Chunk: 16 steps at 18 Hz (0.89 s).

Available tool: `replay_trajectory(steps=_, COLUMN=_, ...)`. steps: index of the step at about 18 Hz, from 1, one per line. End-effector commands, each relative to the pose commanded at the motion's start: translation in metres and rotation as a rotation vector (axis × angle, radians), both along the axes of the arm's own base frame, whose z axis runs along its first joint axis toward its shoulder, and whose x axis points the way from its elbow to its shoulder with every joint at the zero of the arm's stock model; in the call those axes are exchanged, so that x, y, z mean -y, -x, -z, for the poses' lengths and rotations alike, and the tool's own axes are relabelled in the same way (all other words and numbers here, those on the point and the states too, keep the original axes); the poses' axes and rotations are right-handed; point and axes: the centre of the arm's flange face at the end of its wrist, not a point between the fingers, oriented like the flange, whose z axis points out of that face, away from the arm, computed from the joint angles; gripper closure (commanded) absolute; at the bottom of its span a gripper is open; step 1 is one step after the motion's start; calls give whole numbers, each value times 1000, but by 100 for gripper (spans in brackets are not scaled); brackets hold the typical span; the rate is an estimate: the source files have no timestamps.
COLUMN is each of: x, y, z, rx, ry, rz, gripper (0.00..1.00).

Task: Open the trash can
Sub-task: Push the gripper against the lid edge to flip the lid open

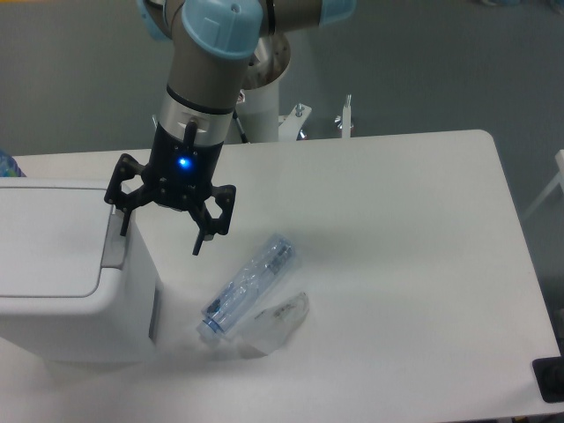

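- Your gripper (161,233) hangs with its jaws spread wide and nothing between them, right at the right-hand edge of the trash can (62,282).
- The trash can sits at the table's (414,264) left side, lid shut and flat, part of it cut off by the frame edge.
- Here's the relation that counts: the grey push tab (113,240) lies on the bin's right rim, just left of and below the pincer, and one finger (124,220) already shows over the tab's upper end.
- The tab's long axis runs front to back along that rim, and your open jaws span roughly across it, so I'd judge you need a small shift leftward and then a press downward.
- How high the fingertips stand above the tab, you can't tell from this one view.
- Watch the right side: a clear plastic bottle (249,288) lies on its side, slanting from lower left to upper right, near the other finger (199,241) but apart from it.
- A crumpled clear wrapper (279,319) lies just beside the bottle's lower end.
- Neither stands between you and the tab, as far as I can judge.
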Motion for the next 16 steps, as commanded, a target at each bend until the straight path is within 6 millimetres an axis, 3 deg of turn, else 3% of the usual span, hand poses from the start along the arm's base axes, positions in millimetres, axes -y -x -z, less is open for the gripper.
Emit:
replay_trajectory(steps=6, x=-11, y=-11, z=14, rx=5, ry=19, rz=22, gripper=0)
replay_trajectory(steps=16, x=-12, y=-10, z=11, rx=1, ry=14, rz=23, gripper=0)
